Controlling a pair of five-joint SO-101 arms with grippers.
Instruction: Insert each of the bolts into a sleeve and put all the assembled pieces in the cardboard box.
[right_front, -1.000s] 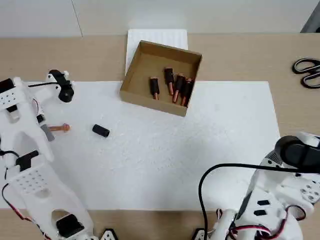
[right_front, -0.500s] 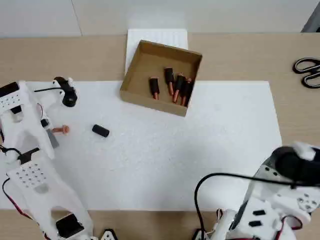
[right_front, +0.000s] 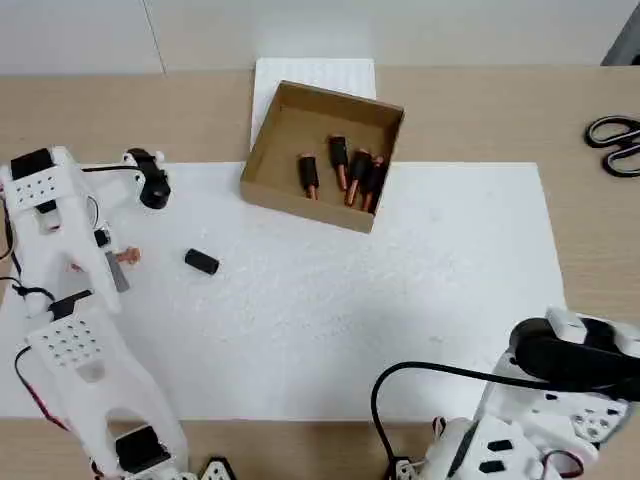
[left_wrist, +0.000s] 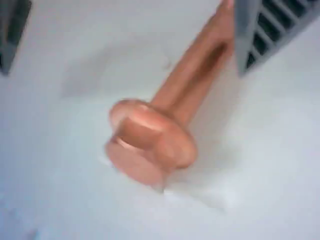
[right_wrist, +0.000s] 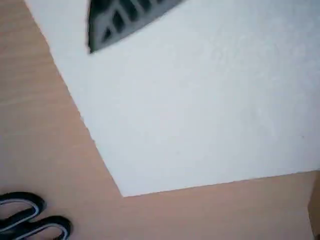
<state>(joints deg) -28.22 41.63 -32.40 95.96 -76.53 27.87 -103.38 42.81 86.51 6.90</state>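
Note:
A copper bolt lies on the white foam mat, its head toward the camera in the left wrist view. My left gripper is open and straddles the bolt; the shaft touches one grey finger, and the other finger stands apart. In the high view the bolt sits at the mat's left, with a black sleeve lying loose a little to its right. The cardboard box at the back holds several assembled pieces. My right arm hangs over the near right corner.
Black scissors lie on the wooden table at the far right, and the scissors also appear past the mat's corner in the right wrist view. A white sheet pokes out behind the box.
My left arm has swung toward the back and right, bringing its fingers down around the bolt. The right arm has pulled back toward the table's near edge.

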